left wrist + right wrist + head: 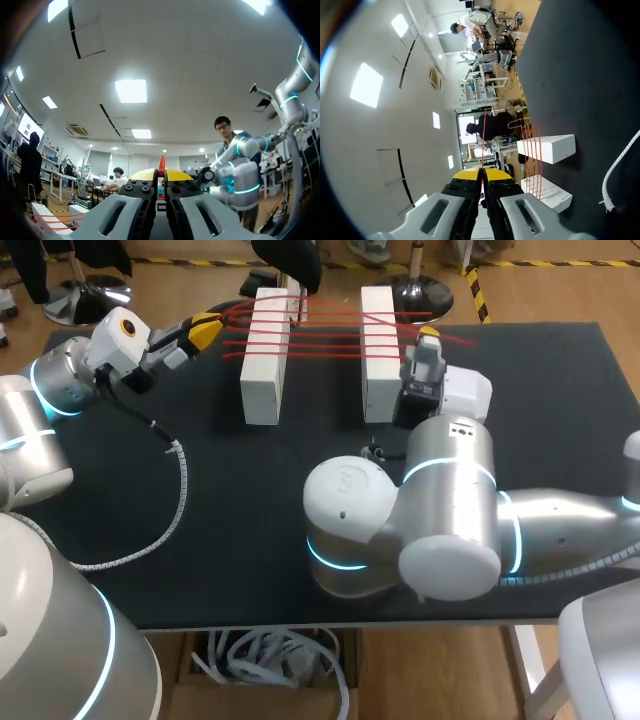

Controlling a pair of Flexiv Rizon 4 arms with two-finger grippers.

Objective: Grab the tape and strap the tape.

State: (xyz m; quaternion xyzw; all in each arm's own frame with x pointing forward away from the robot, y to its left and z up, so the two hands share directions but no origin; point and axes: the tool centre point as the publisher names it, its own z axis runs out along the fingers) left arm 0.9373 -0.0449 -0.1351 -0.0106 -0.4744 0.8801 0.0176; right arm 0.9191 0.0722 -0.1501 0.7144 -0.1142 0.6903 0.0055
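Note:
Two white blocks (265, 355) (378, 350) stand side by side at the back of the black table (230, 560). Several strands of red tape (325, 332) run across their tops. My left gripper (205, 328) is to the left of the left block, shut on an end of the tape. In the left wrist view a red strip (161, 162) sticks up between the closed yellow tips (161, 175). My right gripper (428, 337) is at the right block's far right side, shut on a thin red strand (483, 135) that leads off from its tips (482, 172) toward the blocks (547, 148).
A white ribbed cable hose (180, 490) from my left arm trails across the table's left half. My right arm's bulky elbow (400, 520) fills the front middle of the table. Bare black tabletop lies between the blocks and that elbow.

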